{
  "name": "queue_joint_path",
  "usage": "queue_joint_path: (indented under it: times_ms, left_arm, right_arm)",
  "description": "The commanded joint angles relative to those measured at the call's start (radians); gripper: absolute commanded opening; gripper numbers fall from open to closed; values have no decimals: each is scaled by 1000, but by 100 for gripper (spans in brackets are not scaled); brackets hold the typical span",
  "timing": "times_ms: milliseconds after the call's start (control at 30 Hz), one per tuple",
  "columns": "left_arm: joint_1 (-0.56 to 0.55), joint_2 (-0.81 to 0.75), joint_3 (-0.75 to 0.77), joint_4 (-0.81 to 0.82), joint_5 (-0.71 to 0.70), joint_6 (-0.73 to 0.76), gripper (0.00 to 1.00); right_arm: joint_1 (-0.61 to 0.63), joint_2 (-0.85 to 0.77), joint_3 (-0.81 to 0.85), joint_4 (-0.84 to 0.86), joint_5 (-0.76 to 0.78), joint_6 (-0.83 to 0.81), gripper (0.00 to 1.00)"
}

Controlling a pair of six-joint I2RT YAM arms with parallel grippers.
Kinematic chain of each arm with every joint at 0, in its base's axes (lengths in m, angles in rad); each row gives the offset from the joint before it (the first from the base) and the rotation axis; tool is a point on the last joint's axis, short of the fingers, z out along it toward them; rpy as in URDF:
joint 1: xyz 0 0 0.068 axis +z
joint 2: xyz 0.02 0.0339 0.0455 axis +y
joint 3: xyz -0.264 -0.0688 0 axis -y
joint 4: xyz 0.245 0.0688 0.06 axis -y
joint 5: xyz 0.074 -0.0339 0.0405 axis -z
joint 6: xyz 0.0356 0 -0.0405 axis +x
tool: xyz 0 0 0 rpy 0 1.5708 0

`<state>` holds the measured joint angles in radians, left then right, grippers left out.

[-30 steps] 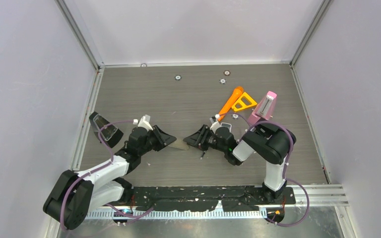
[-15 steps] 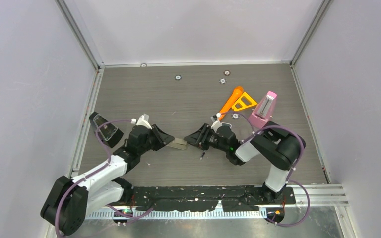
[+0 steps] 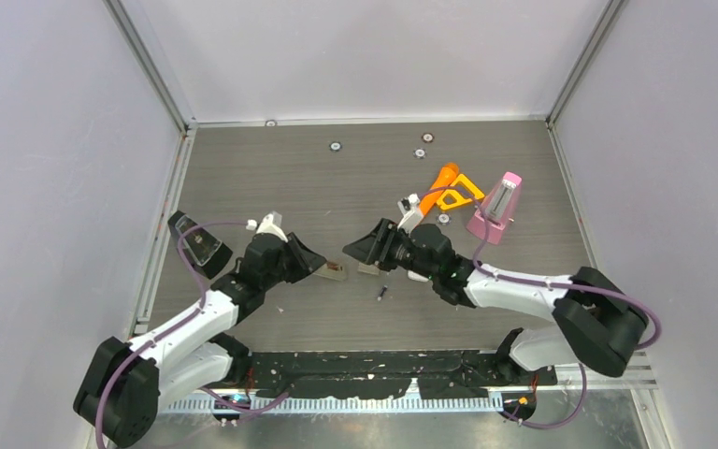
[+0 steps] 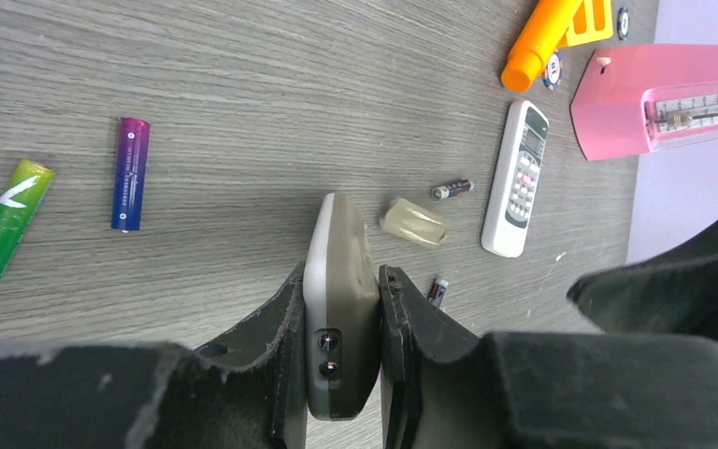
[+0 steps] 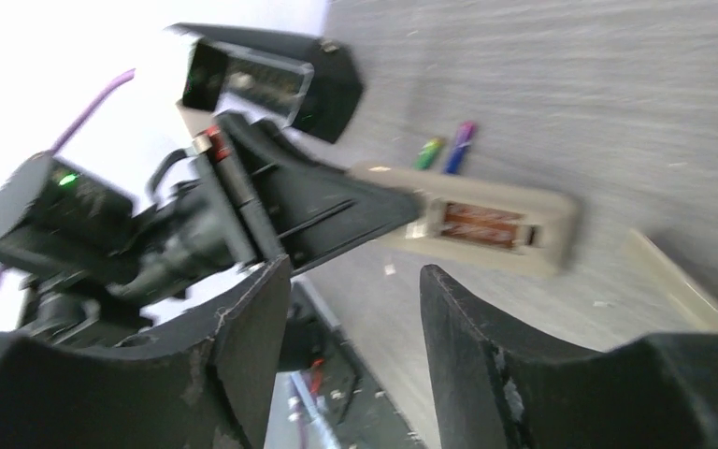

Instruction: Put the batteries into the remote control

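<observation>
My left gripper [image 4: 341,271] is shut on the near end of a grey-beige remote control [image 4: 339,245], held on edge just above the table [image 3: 271,178]. The right wrist view shows the remote [image 5: 488,226] with its battery bay open, brown-red inside. My right gripper [image 5: 353,271] stands open and empty just right of the remote's far end [image 3: 333,271]. A green battery [image 4: 7,220] and a purple battery [image 4: 130,173] lie to the left. Two small dark batteries [image 4: 452,190] [image 4: 437,290] lie near the loose pale cover [image 4: 413,222].
A white remote [image 4: 516,178], a pink metronome [image 3: 495,208] and an orange and yellow tool [image 3: 449,187] sit behind the right arm. A black holder with a clear front [image 3: 196,243] stands at the left edge. Small discs [image 3: 335,146] lie near the back wall.
My right gripper has opened wider and has risen higher above the table. The left gripper has drawn the remote slightly leftward, still shut on it.
</observation>
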<state>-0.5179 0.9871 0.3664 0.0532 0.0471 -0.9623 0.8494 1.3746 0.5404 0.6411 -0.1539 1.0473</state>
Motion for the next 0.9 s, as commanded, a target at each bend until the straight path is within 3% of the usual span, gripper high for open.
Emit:
queue_joint_path:
  times_ms: [0, 133, 233, 300, 467, 600, 867]
  left_arm:
    - [-4, -4, 3, -229, -96, 153, 0]
    - [-3, -21, 30, -242, -84, 223, 0]
    - [-4, -51, 69, -241, 2, 309, 0]
    - [-4, -71, 107, -239, 94, 387, 0]
    - [-5, -124, 207, -271, 362, 538, 0]
    - [-6, -148, 243, -234, 537, 543, 0]
    - [-8, -206, 377, -312, 822, 603, 0]
  right_arm:
    - [-2, -95, 103, -441, 241, -188, 60]
    - [-3, -120, 153, -564, 250, -300, 61]
    - [-3, -137, 175, -598, 189, -448, 61]
    - [-3, -160, 184, -605, 33, -565, 63]
    - [-3, -230, 228, -706, -194, -818, 75]
    - [10, -285, 234, -729, -256, -893, 88]
    - [46, -284, 293, -756, -381, -948, 91]
